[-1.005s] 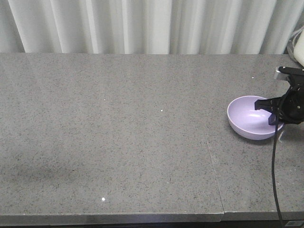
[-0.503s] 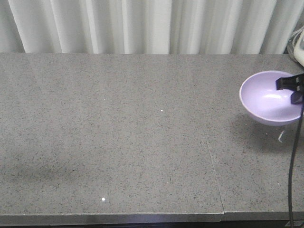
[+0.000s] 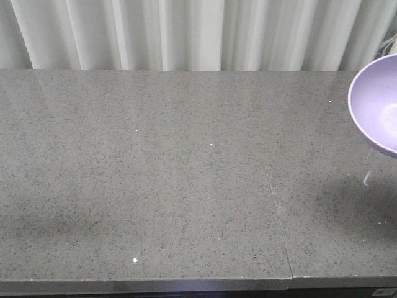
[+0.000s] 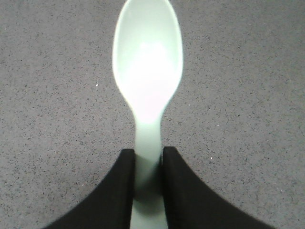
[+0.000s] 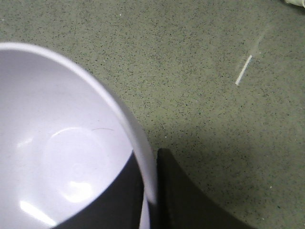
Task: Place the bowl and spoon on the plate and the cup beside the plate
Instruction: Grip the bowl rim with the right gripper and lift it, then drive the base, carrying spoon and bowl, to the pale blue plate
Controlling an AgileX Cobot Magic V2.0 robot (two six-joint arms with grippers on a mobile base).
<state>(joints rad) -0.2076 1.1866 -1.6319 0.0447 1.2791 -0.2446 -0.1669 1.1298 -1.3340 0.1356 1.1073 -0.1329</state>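
1. First, the front-facing view: a wide grey speckled counter (image 3: 155,186) runs in front of a white pleated curtain (image 3: 186,34). A thin seam (image 3: 279,217) crosses the counter right of centre. The lilac bowl (image 3: 378,102) sits at the far right edge and is partly cut off by the frame. It is tilted with its inside facing the camera. It appears to be held up off the counter, with a soft shadow below it. Neither tool can be seen here.

2. Next, the left wrist view: the left tool (image 4: 148,155) pinches the handle of the pale mint-green spoon (image 4: 147,67) between two black fingers (image 4: 119,191). The spoon points straight away from the tool, with the hollow of its oval head facing the camera, above bare grey counter.

3. Lastly, the right wrist view: the right tool (image 5: 151,157) is clamped on the bowl's rim, with one black finger inside the bowl and the other outside. The bowl fills the left of the picture. A short white streak (image 5: 243,76) lies on the counter to the upper right.
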